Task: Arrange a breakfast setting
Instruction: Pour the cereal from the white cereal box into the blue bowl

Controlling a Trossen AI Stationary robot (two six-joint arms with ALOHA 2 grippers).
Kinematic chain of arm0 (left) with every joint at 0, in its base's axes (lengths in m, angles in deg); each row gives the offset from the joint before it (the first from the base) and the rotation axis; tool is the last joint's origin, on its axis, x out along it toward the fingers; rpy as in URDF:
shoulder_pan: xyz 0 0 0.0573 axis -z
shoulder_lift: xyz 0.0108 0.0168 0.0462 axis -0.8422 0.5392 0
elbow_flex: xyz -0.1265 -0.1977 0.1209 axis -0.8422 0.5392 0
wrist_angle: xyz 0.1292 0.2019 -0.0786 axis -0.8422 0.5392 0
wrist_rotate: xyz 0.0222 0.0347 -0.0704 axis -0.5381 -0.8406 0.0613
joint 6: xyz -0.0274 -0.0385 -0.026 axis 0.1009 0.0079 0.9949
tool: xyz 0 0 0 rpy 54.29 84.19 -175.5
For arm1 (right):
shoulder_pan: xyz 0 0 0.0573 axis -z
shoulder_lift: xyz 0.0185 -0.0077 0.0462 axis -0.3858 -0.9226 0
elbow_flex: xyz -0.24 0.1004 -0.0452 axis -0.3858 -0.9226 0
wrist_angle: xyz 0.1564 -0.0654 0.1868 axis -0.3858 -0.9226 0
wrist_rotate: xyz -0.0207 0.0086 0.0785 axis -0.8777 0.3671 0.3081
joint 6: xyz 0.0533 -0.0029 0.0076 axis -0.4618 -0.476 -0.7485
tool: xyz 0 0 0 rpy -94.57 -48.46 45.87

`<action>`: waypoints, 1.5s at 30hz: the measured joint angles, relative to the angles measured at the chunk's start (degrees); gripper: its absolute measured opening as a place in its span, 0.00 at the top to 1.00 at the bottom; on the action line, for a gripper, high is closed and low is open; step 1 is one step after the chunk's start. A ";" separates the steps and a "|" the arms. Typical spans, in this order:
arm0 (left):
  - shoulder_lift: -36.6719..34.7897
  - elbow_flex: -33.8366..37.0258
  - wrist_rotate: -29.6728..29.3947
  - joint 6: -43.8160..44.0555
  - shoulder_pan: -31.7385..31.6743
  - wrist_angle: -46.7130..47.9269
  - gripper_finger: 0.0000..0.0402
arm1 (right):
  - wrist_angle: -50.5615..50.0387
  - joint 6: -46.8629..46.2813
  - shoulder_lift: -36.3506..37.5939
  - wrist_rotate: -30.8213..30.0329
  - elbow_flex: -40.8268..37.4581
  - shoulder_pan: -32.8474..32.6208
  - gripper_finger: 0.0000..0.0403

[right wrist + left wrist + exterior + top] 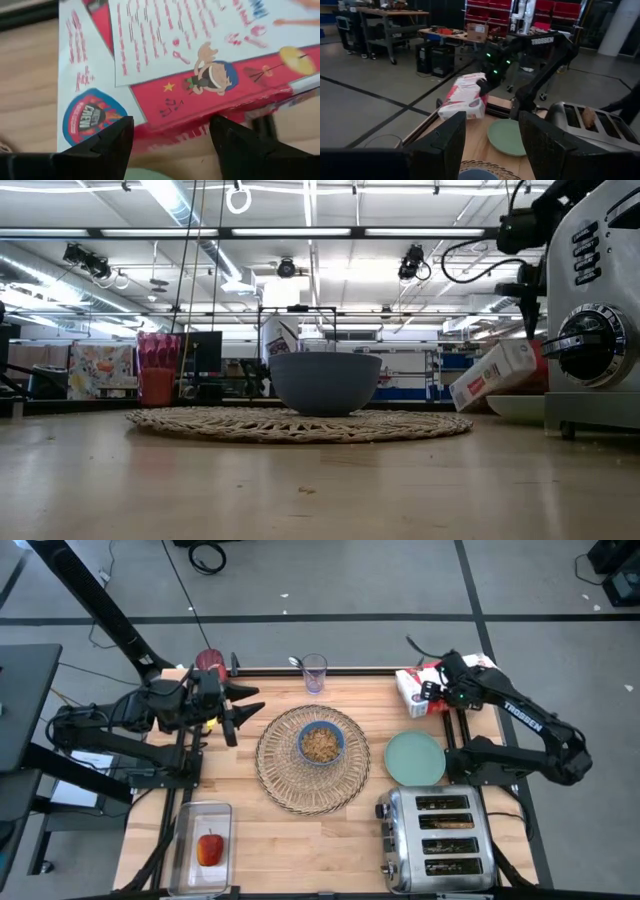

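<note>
A chrome toaster (436,838), cereal box (416,690) and clear container (203,842) share the table (300,850).

"TROSSEN" on right arm (528,716). Cereal box (200,65), just beyond right fingers (107,142): blue badge w/ "CREW"-like word, rest unreadable.

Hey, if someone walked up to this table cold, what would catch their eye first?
Probably the straw mat at the table's center with the blue bowl of cereal on it. Next, the right tool gripping a red-and-white cereal box at the far right edge, above the green plate and chrome toaster.
</note>
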 joint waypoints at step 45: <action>0.00 0.00 -2.64 3.11 5.02 1.31 0.53 | 6.19 -0.67 0.27 4.34 -8.44 -14.50 0.34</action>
